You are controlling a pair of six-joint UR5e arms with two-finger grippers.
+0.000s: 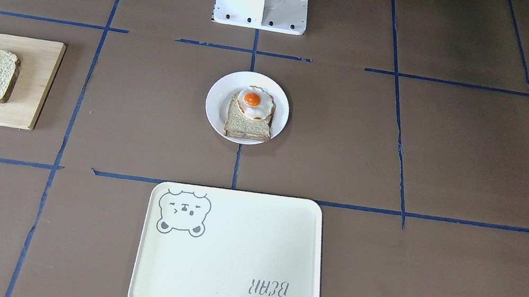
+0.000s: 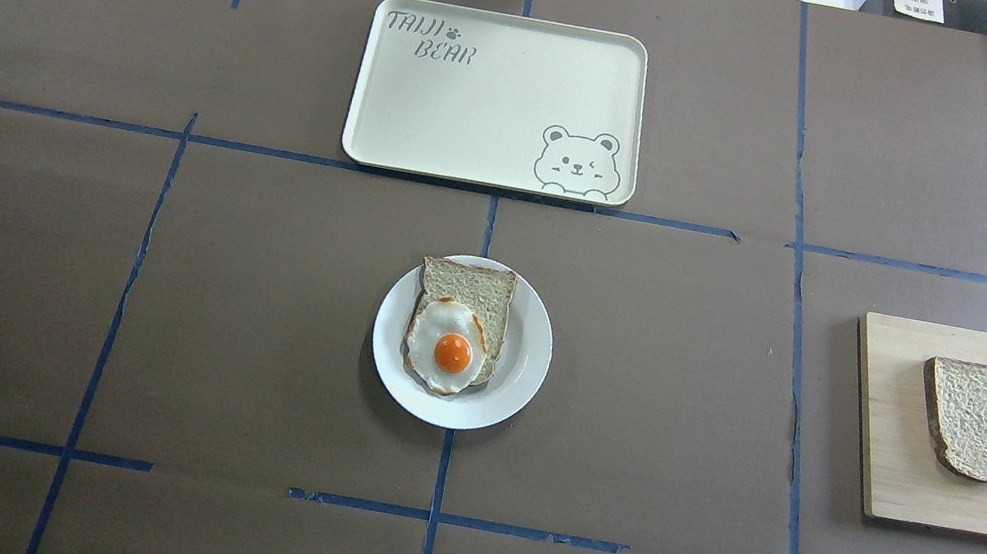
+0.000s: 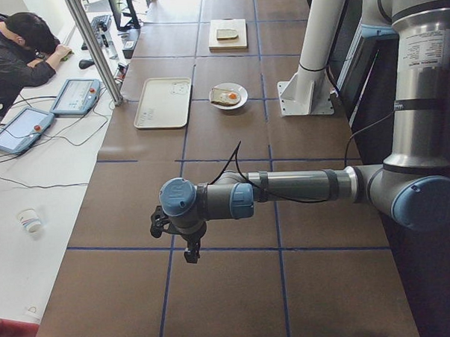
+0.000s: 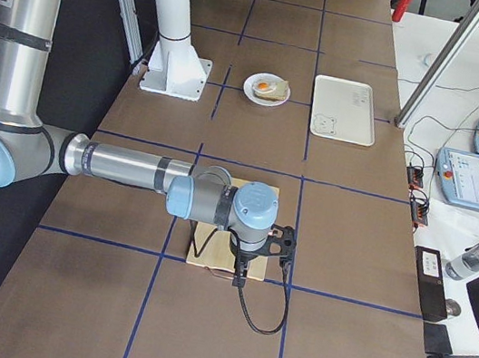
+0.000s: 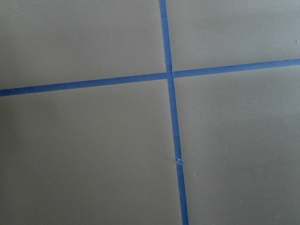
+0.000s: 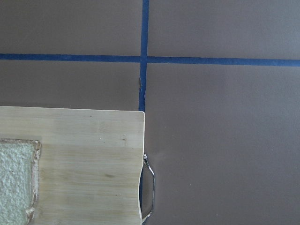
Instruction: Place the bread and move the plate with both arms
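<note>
Plate [image 2: 529, 365] sits nearest the robot, mid-table, w/ a pale slice [image 2: 476, 289] and fried egg [image 2: 446, 347] on it. Bread [image 2: 976, 420] lies flat on the wooden board [image 2: 886, 468], robot's right. Tray [image 2: 482, 113] is beyond. Left claw [image 3: 190, 248] and right claw [image 4: 238, 273] hang at the table ends; both are parted.

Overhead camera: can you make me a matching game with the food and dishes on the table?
Column one:
1 grainy bread
2 fried egg
3 plate
4 tray

Column two:
A on top of the pale slice
B cream and rectangular
C on the wooden board
D round and white, holding the pale slice

Pairs: 1-C, 2-A, 3-D, 4-B
</note>
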